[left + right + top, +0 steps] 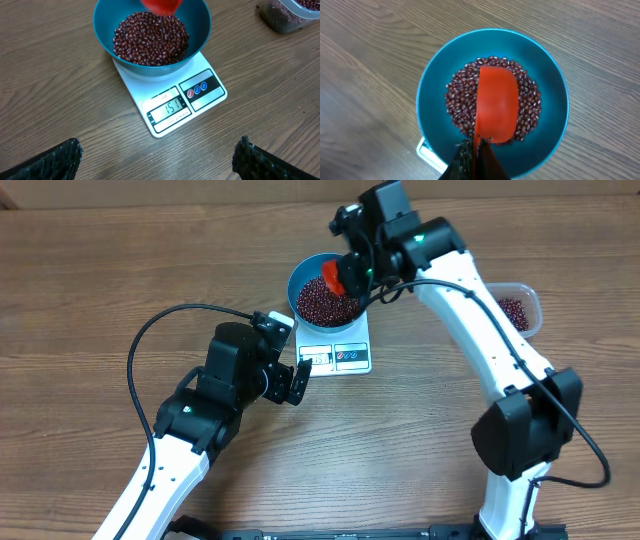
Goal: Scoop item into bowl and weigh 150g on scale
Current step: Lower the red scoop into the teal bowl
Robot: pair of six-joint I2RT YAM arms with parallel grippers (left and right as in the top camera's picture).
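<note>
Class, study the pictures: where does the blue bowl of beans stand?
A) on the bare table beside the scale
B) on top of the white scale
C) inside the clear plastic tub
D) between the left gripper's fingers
B, since in the left wrist view the bowl sits on top of the scale.

Left arm [170, 450]: white links with black joints, running from the near left edge toward the centre, elbow bent.
Left gripper [297, 375]: jaws spread wide, nothing between them; black fingertips [55, 160] at both lower corners of the wrist view.
Right arm [480, 330]: rises from the near right edge and arches over to the far centre.
Right gripper [345, 275]: pointing down, jaws closed tight on the handle of a red scoop [495, 107].
</note>
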